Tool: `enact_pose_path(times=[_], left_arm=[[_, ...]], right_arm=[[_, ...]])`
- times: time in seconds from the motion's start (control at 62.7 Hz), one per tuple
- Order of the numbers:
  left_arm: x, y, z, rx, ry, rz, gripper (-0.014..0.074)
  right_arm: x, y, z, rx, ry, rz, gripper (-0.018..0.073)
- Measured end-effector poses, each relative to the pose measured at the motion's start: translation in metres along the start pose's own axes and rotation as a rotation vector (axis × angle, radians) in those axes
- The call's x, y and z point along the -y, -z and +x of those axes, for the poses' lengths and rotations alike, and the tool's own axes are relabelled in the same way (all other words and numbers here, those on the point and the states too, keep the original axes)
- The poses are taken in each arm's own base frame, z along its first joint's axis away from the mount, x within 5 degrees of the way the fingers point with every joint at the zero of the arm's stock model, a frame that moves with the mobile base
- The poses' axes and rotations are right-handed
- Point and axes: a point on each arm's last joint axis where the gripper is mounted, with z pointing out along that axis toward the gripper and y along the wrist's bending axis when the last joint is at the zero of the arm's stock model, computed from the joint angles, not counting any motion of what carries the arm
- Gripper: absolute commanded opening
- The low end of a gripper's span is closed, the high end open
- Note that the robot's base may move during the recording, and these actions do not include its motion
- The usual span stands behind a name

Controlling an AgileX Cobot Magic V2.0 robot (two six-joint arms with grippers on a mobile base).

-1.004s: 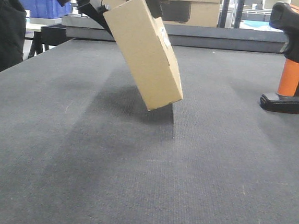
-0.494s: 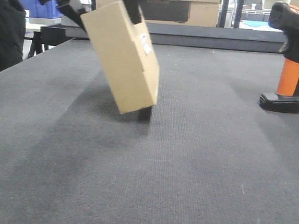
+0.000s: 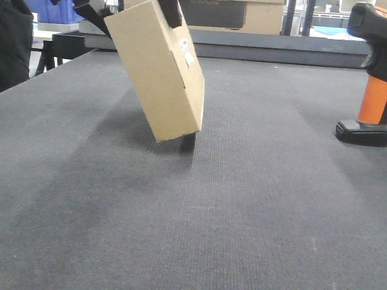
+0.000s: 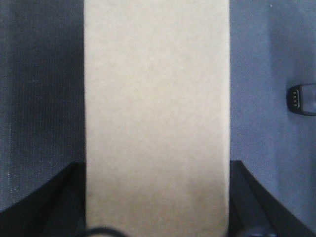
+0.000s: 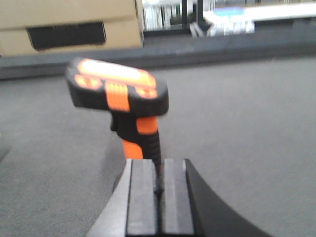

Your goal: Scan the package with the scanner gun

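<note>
Hanging package: the cardboard package tilts over the dark table mat. Its top end is pinched in the left gripper, and its low corner is at the mat or just above; I cannot tell which.
Label: a small white barcode sticker sits on the face turned toward the scanner's side.
Left grip: one black finger presses each flank, clamped firmly on the box.
Scanner gun: the orange-handled scanner gun stands upright on its black base, well apart to the package's right, untouched.
Right gripper: the right gripper sits low short of the handle, on its near side, pads drawn almost together on nothing.
Step in hand: by my reading, the box is up for presenting and the scanner's pickup has not begun.
Next move: likely the right pads must spread, close on the handle, then aim the head at the sticker.
Room: bare mat lies between box and scanner.
Edges: a raised rail and larger cardboard boxes line the far side.
</note>
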Motion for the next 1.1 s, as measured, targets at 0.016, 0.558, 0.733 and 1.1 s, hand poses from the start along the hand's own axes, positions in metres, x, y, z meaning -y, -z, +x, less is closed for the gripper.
enact_pose_path(times=[0.016, 0.558, 0.733, 1.1], left_arm=[[0.0, 0.0, 0.0, 0.0, 0.0, 0.0, -0.0111], [0.0, 0.0, 0.0, 0.0, 0.0, 0.0, -0.0111], [0.0, 0.0, 0.0, 0.0, 0.0, 0.0, -0.0111], [0.0, 0.0, 0.0, 0.0, -0.002, 0.0, -0.0111]], right_arm=[[0.0, -0.002, 0.001, 0.01, 0.0, -0.005, -0.0162], [-0.017, -0.055, 0.045, 0.015, -0.088, -0.04, -0.0161], [-0.033, -0.064, 0.045, 0.027, -0.051, -0.033, -0.0161], [-0.043, -0.091, 0.041, 0.057, -0.029, -0.031, -0.0065]])
